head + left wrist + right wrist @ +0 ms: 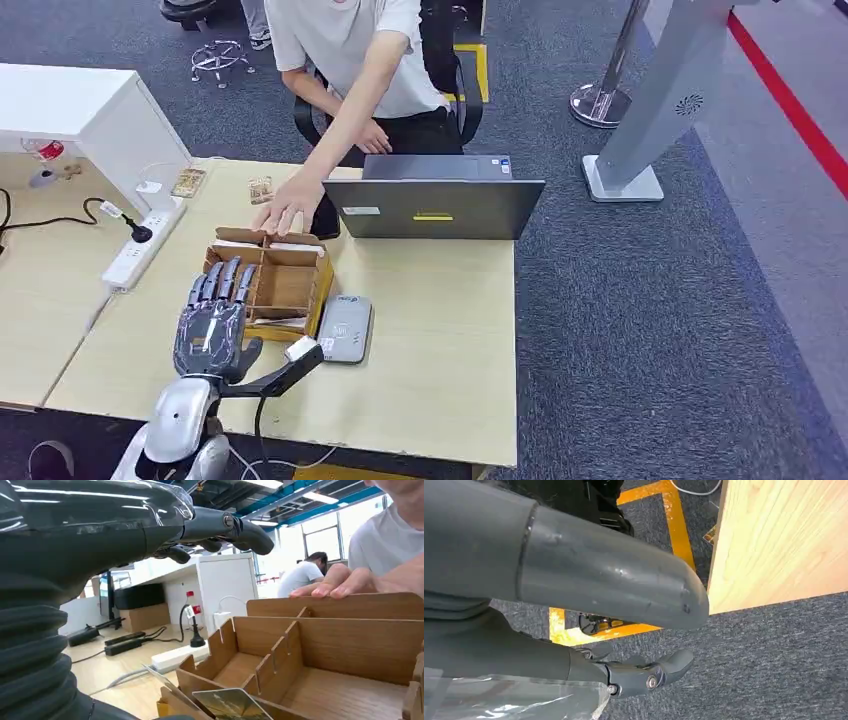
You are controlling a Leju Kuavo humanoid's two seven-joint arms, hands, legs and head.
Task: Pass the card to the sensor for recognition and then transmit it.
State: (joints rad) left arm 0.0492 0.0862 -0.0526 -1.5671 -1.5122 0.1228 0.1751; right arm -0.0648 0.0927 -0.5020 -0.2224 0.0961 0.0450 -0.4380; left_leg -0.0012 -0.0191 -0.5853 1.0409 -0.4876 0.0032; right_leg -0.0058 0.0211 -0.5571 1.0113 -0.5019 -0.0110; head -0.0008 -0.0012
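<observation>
A brown cardboard box point(290, 285) with dividers sits on the wooden table, and a grey card sensor point(346, 328) lies just to its right. My left hand point(213, 315) hovers over the box's near left corner with its fingers stretched out and apart, holding nothing. In the left wrist view the fingers point(220, 527) reach above the box point(350, 645), and a dark card point(232, 705) leans in the nearest compartment below them. My right hand point(639, 675) hangs beside the table's edge over the carpet, fingers loose and empty.
A person seated across the table rests a hand point(288, 207) on the box's far wall. A grey laptop point(435, 205) stands behind the sensor. A white power strip point(140, 248) and a white cabinet point(90, 115) are to the left. A grey stand point(650, 110) rises at the right.
</observation>
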